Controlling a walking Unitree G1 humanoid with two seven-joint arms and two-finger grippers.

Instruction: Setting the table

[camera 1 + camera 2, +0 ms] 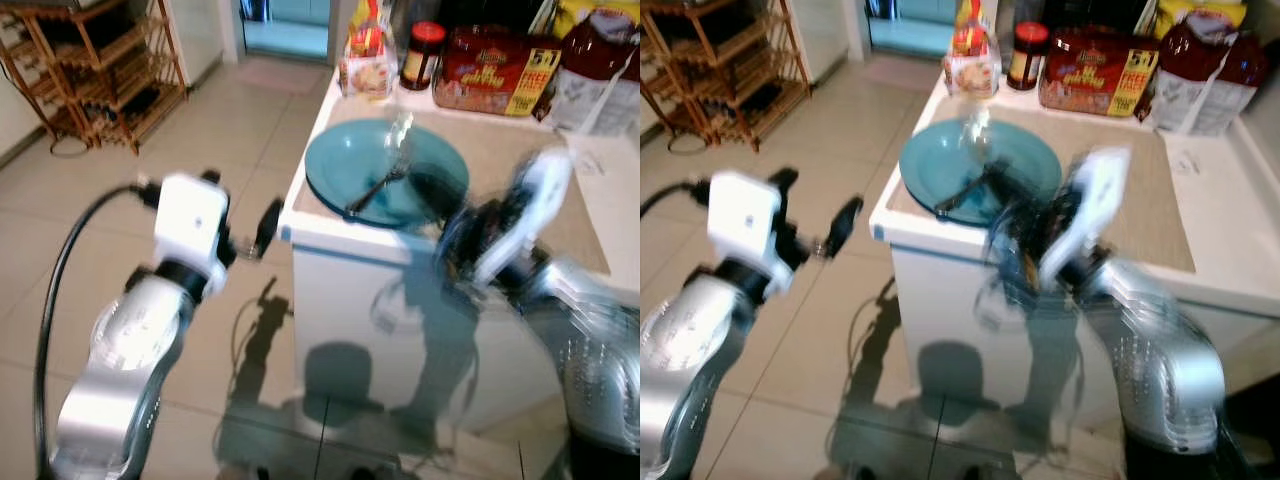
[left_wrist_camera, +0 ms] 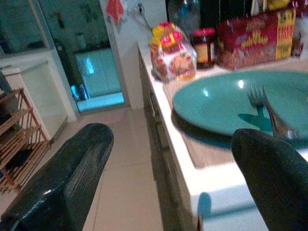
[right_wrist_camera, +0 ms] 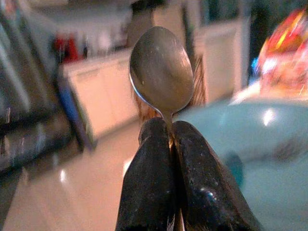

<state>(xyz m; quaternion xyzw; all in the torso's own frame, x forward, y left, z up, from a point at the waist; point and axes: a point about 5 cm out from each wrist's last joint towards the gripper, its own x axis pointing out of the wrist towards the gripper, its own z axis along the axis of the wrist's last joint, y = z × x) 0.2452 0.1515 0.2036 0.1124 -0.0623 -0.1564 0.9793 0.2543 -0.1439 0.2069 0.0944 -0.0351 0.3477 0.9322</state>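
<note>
Steel spoon (image 3: pixel 161 72) clamped between right fingers (image 3: pixel 149 192), bowl upward; left fingers (image 2: pixel 62 183) spread.

location: a home kitchen. a white counter (image 1: pixel 330 245) carries a woven placemat (image 1: pixel 500 160) with a teal plate (image 1: pixel 385 175) and a fork (image 1: pixel 385 180). beyond the right gripper stand a jar (image 1: pixel 423 55) and packaged food (image 1: pixel 490 72). beyond the left gripper: tiled floor (image 1: pixel 220 150), wooden rack (image 1: pixel 95 65).
</note>
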